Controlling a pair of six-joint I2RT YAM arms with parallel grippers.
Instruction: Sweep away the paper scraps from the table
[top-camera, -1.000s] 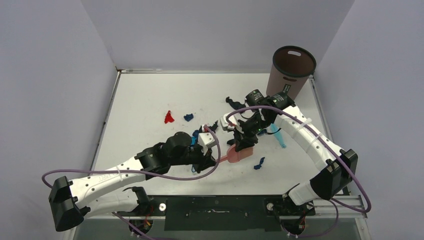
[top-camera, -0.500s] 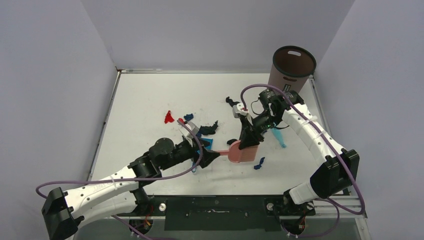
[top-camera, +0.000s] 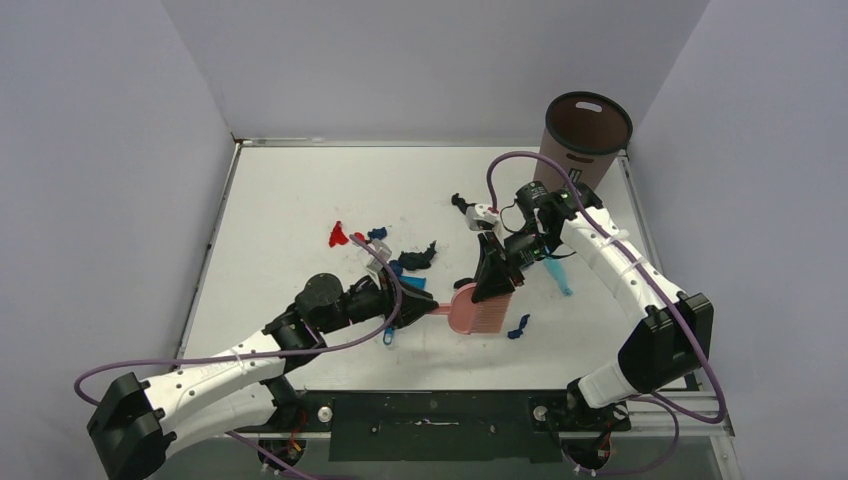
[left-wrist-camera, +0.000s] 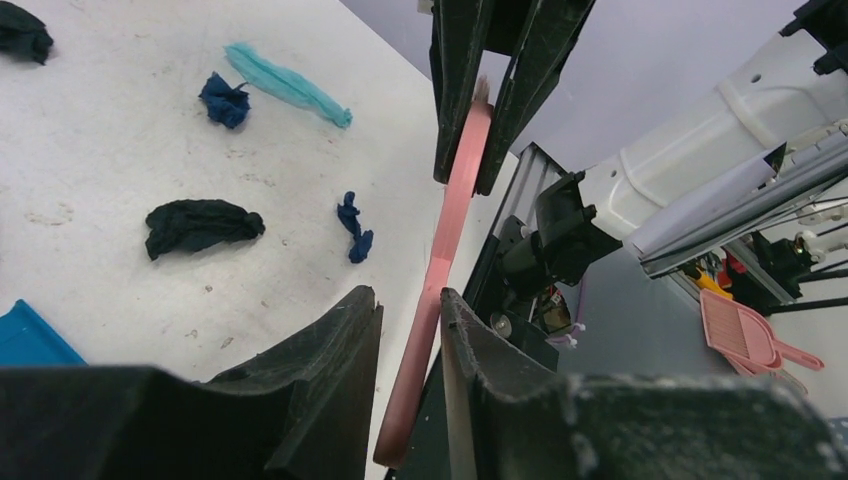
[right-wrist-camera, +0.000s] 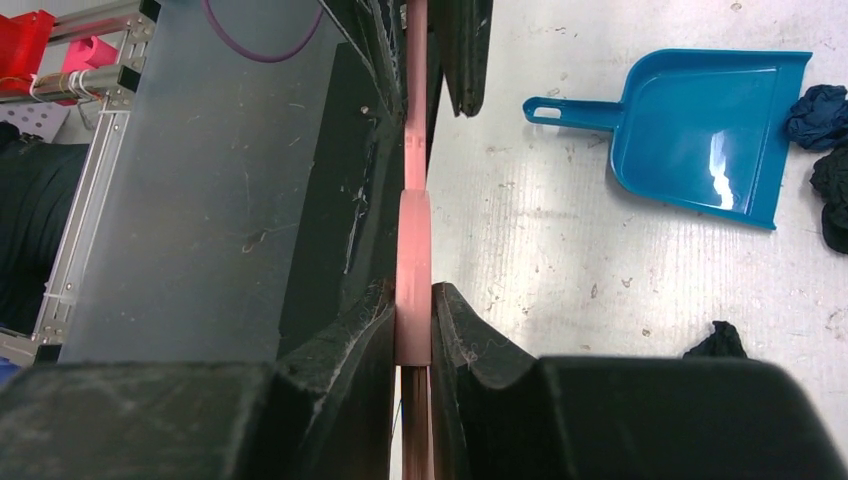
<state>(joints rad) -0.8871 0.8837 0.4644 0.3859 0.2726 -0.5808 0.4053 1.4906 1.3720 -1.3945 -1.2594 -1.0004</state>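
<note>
The pink hand brush (top-camera: 475, 312) hangs over the table (top-camera: 300, 200) between both grippers. My right gripper (top-camera: 495, 283) is shut on the brush's head, seen edge-on in the right wrist view (right-wrist-camera: 413, 230) between its fingertips (right-wrist-camera: 412, 290). My left gripper (top-camera: 425, 308) is open with its jaws on either side of the pink handle (left-wrist-camera: 440, 260), a gap showing on one side. Paper scraps lie around: a red one (top-camera: 338, 236), a dark blue one (top-camera: 377, 234), black ones (top-camera: 415, 258) (top-camera: 460, 201), a light-blue strip (top-camera: 555, 272) and a dark blue bit (top-camera: 518, 327).
The blue dustpan (right-wrist-camera: 700, 130) lies on the table beside my left arm, mostly hidden in the top view. A tall brown bin (top-camera: 585, 140) stands at the far right corner. Grey-lilac walls close three sides.
My left gripper has moved up and forward until its jaws straddle the brush handle. My right gripper has kept hold of the brush and held it nearly in place.
</note>
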